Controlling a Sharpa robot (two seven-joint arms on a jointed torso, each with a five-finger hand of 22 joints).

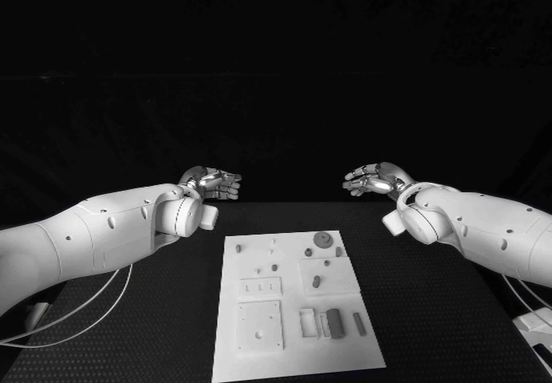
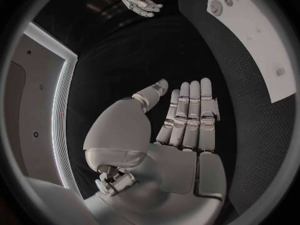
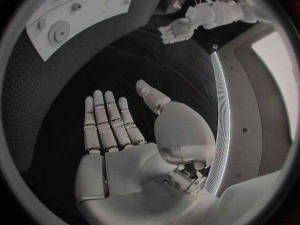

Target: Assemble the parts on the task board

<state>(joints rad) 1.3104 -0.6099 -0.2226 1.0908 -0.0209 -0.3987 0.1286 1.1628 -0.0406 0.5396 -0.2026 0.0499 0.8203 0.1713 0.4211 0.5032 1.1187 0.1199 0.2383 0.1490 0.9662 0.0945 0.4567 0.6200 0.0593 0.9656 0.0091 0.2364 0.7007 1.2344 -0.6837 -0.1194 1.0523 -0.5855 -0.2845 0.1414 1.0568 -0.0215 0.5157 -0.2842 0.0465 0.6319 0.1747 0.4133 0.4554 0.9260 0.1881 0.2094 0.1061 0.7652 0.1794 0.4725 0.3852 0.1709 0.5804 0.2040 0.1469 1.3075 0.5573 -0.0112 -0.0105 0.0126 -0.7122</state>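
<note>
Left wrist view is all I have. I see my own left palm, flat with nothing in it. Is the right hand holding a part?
Observer: No. The right wrist view shows the right hand flat with nothing in it, fingers extended.
Operator: Where are the hands relative to the task board?
Observer: In the head view the left hand and right hand both hover beyond the far end of the task board, one to each side, touching nothing.
Operator: Any loose parts near me?
Observer: A round disc part lies at the board's far right corner, and a dark bar part lies near its near right side.
</note>
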